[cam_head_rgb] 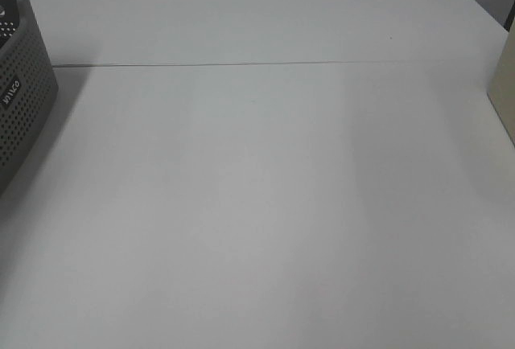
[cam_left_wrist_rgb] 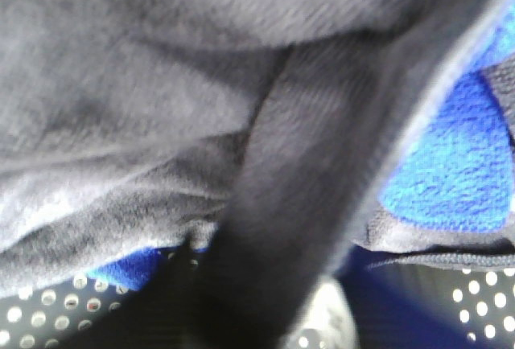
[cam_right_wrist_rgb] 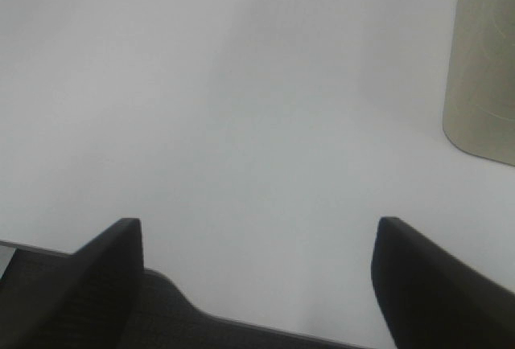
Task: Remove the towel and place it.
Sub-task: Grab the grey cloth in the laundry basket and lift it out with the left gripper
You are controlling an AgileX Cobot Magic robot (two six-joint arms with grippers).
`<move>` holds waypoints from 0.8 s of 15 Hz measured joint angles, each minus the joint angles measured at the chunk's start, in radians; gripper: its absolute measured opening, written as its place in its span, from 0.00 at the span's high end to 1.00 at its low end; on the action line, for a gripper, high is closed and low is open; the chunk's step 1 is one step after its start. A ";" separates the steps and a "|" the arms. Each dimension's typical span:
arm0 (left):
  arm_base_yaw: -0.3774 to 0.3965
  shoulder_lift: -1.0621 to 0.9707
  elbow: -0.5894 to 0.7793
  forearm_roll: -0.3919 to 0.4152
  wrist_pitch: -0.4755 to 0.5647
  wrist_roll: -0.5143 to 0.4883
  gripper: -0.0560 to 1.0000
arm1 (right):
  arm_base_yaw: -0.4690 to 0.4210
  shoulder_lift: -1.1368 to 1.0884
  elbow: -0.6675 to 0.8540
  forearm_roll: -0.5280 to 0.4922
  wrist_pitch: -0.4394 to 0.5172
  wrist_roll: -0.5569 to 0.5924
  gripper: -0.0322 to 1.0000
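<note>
Folds of the dark charcoal towel (cam_left_wrist_rgb: pixel 145 84) are filling the left wrist view, lying against a bright blue cloth (cam_left_wrist_rgb: pixel 451 164) with the perforated wall of the grey basket (cam_left_wrist_rgb: pixel 32 309) showing just beside them. The left gripper is closing. The right gripper (cam_right_wrist_rgb: pixel 257 224) is hovering over the white table (cam_head_rgb: pixel 265 188), jaws spread wide, near a beige object (cam_right_wrist_rgb: pixel 483 59).

basket (cam_head_rgb: pixel 24 100) cut off at the high view's left edge; towel (cam_left_wrist_rgb: pixel 161 84) blurred, overrunning its wrist view
</note>
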 joint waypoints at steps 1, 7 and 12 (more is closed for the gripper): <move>0.000 -0.001 0.000 0.000 0.000 -0.021 0.88 | 0.000 0.000 0.000 0.000 0.000 0.000 0.24; -0.003 -0.023 -0.001 0.002 0.000 -0.231 0.95 | 0.000 0.000 0.000 0.000 0.000 0.000 0.24; -0.057 -0.162 -0.101 0.000 -0.046 -0.295 0.95 | 0.000 0.000 0.000 0.007 0.000 0.000 0.24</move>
